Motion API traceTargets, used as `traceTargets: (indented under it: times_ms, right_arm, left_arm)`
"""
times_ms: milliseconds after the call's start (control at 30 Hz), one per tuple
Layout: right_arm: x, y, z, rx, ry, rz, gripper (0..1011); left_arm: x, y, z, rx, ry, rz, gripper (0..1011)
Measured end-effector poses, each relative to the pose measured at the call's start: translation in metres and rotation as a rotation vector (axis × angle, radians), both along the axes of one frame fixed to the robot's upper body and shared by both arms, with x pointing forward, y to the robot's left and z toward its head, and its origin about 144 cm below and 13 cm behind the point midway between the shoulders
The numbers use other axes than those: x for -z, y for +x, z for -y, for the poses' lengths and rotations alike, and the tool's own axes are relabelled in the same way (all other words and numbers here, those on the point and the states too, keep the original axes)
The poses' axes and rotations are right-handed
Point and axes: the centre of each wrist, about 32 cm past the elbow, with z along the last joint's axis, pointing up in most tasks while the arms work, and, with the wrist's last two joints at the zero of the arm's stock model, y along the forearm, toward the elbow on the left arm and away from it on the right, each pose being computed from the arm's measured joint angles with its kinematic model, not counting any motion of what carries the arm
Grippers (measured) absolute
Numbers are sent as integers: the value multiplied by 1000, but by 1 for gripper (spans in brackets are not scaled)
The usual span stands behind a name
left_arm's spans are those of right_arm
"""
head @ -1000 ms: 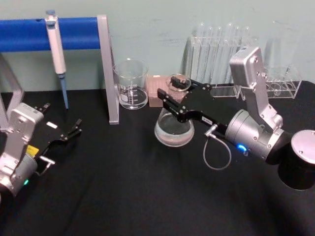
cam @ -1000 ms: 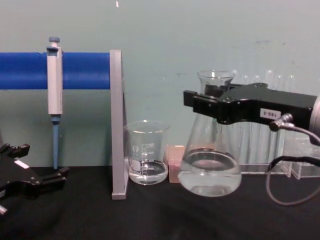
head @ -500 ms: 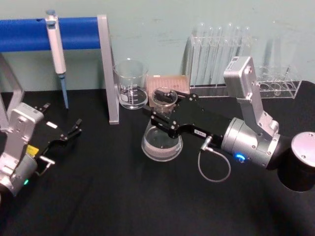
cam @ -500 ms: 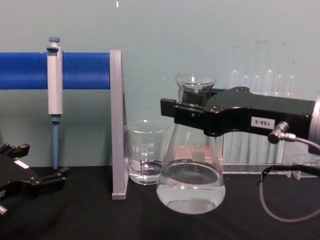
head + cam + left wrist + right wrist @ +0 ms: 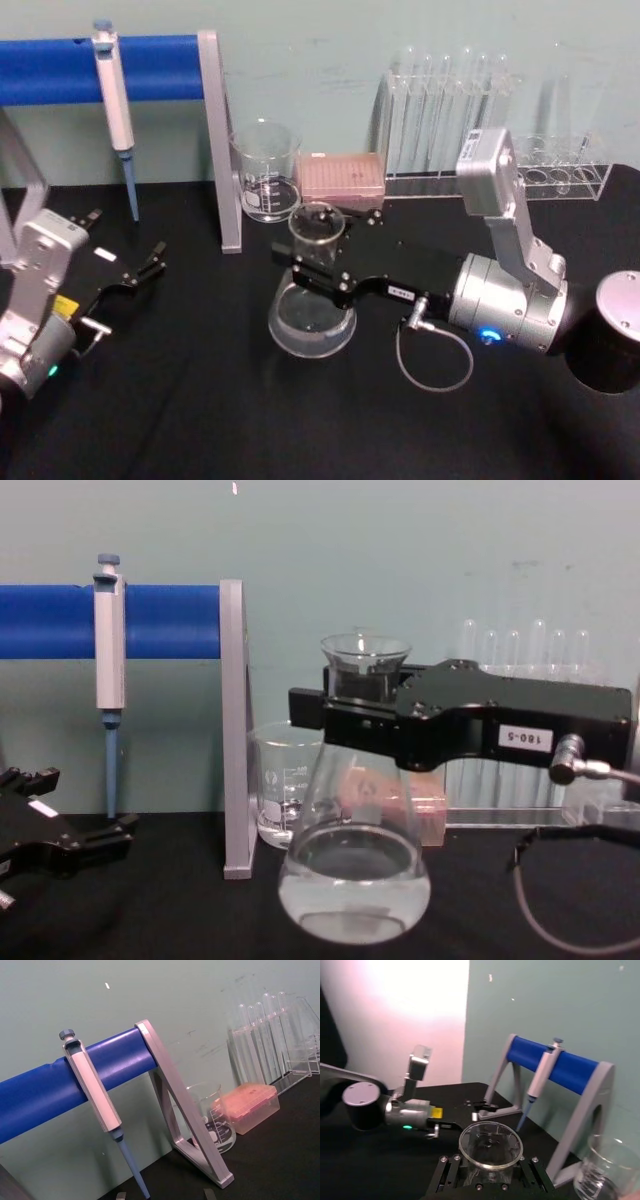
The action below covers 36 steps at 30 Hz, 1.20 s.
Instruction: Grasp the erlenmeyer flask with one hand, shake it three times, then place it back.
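Right gripper point(image 5: 318, 262), black with flat jaws and a small white label with digits point(image 5: 524, 738) on its side, reaches in from the robot's right on a grey cylindrical wrist point(image 5: 505, 300) and is clamped on the narrow neck of the clear glass erlenmeyer flask point(image 5: 312, 320), just under its flared rim, with one jaw on each side of the glass. That conical flask is held upright above the middle of the black bench point(image 5: 200, 400) with a shallow layer of clear liquid in its wide round base; the base hangs above the bench. It is nearer the robot than the straight-sided clear glass beaker point(image 5: 266, 185) and the pink lidded box point(image 5: 343, 176), and to the right of the grey metal upright point(image 5: 222, 140) that carries the blue horizontal bar point(image 5: 60, 68). In the chest view the flask's body point(image 5: 355, 880) overlaps the beaker and the pink box behind it. A white and blue pipette point(image 5: 113, 100) hangs on the blue bar, tip pointing down. Thin clear test tubes point(image 5: 440, 90) stand in a transparent rack against the wall at the back right. A thin dark cable point(image 5: 435, 355) hangs in a loop from the right gripper's body. Left gripper point(image 5: 128, 232), black with a plain white sticker, rests low at the left edge of the bench, its jaws apart, well away from the flask
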Motion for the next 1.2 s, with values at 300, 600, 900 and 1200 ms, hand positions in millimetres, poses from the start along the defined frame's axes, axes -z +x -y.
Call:
traceTargets:
  times_ms: [300,600,900,1200]
  right_arm:
    - [0,-3,0,-51,4,-16,453]
    - [0,-5,1,-50,5,-14,453]
    - [0,-7,1,-42,4,-10,453]
    - [0,-7,3,9,11,-4,453]
  left_arm:
    - [0,0,0,0,0,0,1001]
    - [0,0,0,0,0,0,1001]
    - [0,0,0,0,0,0,1001]
    - [0,0,0,0,0,0,1001]
